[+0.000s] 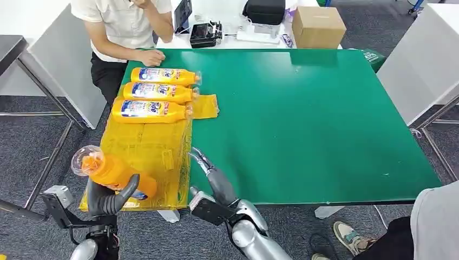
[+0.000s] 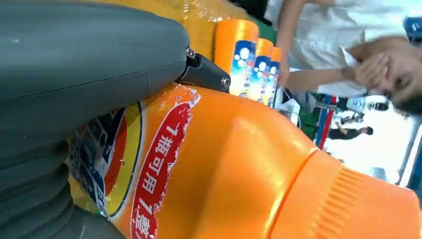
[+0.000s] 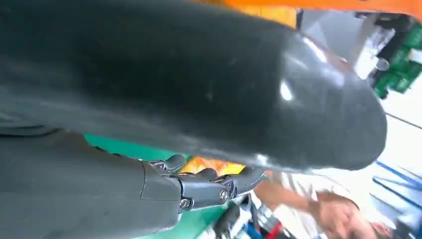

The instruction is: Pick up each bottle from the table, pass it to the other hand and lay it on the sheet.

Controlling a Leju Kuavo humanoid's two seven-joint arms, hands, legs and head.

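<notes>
Green table point(image 1: 303, 114) fills most of the head view, grey carpet around it, a seated person at the far edge with a hand resting on the corner. Yellow sheet point(image 1: 146, 157) covers the table's left strip; three bottles point(image 1: 154, 92) lie on it side by side at the far end, caps toward the table's middle. Fourth bottle point(image 1: 116, 173) is in the left hand point(image 1: 111, 197), clamped around the labelled body, cap up and to the left, over the near end of the sheet. Right hand point(image 1: 208, 173) sits beside it over the table edge, fingers apart, nothing in it. Bottle looks like rigid plastic, glossy label, likely slippery and fairly heavy if full; I'd grip mid-body, not the neck.
</notes>
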